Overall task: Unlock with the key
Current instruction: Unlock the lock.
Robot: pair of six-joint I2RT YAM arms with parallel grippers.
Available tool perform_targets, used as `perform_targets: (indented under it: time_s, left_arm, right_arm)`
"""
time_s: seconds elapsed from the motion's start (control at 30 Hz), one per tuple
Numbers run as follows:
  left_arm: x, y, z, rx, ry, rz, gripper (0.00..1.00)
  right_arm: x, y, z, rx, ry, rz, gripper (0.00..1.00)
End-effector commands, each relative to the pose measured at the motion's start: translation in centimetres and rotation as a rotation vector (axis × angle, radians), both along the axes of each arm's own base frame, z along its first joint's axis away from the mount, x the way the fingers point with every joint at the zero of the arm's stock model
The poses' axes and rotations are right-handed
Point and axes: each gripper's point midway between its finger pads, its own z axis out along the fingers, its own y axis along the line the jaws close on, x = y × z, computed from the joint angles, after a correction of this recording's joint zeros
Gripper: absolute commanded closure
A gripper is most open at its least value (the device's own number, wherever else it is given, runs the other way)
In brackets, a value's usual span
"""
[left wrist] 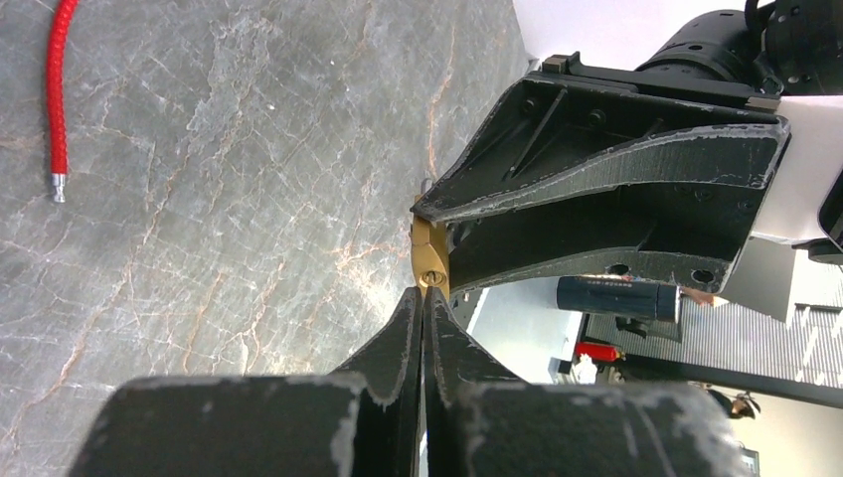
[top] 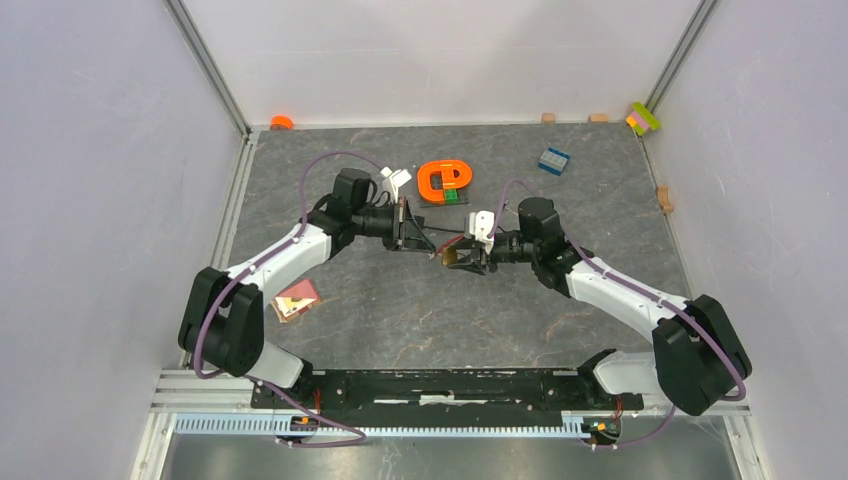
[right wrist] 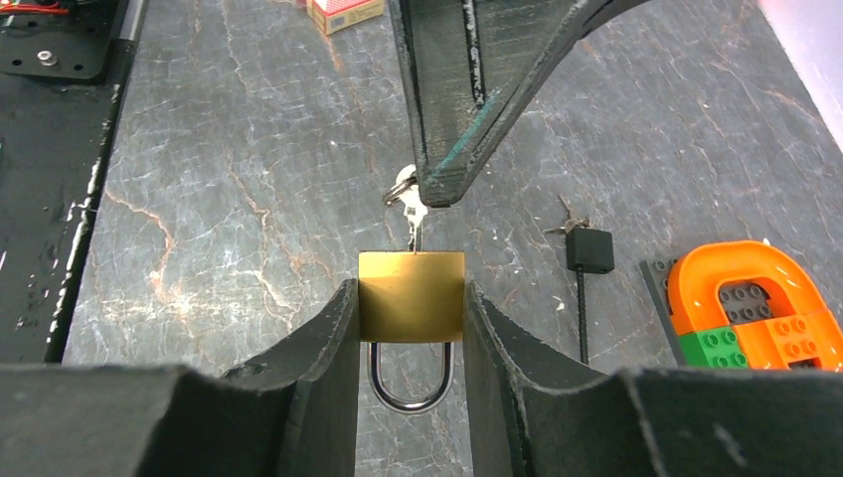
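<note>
**Mia:** What part is the robot doing now?

**Ben:** The key-in-the-lock part. The right gripper (top: 462,256) has its two fingers clamped on the sides of the gold padlock (right wrist: 411,295). It holds it up over the table (right wrist: 219,199), and the silver loop (right wrist: 411,386) points back at that arm

**Mia:** Where is the key?

**Ben:** The key (right wrist: 410,221) is stuck into the end of the padlock that is away from the loop. The left gripper (left wrist: 424,303) has its fingers pressed tight together. The flat head of the key looks pinched right at their tips, and I can only see a little bit of it poking out at the side

**Mia:** Is the padlock undone?

**Ben:** I don't think so. Both legs of the loop go into the gold part, so it looks locked

**Mia:** So what comes next?

**Ben:** I think the left gripper has to twist the key, rolling round the line of the key and not pushing sideways. The right one has to squeeze hard so the padlock does not spin too. The key is thin and could slip out of the tips, so the turn should be slow. Then the loop should pop up
</note>
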Motion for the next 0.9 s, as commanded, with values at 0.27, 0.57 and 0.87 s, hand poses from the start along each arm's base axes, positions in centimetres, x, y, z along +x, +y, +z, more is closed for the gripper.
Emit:
perform_targets:
  time_s: [0.27, 0.57, 0.87]
  left_arm:
    - [0.2, -0.7, 1.5, 0.025, -0.113, -0.016, 0.98]
    - [-0.6, -1.1, 1.8, 0.021, -0.178, -0.047, 0.98]
    - [-0.6, -1.8, 1.4, 0.015, -0.152, -0.046, 0.98]
  right_arm:
    - [-0.8, 1.1, 4.3, 0.094, -0.054, 0.093, 1.00]
    - [-0.2, 1.7, 4.8, 0.135, 0.049, 0.056, 1.00]
    - [0.4, 1.6, 5.1, 0.140, 0.047, 0.013, 1.00]
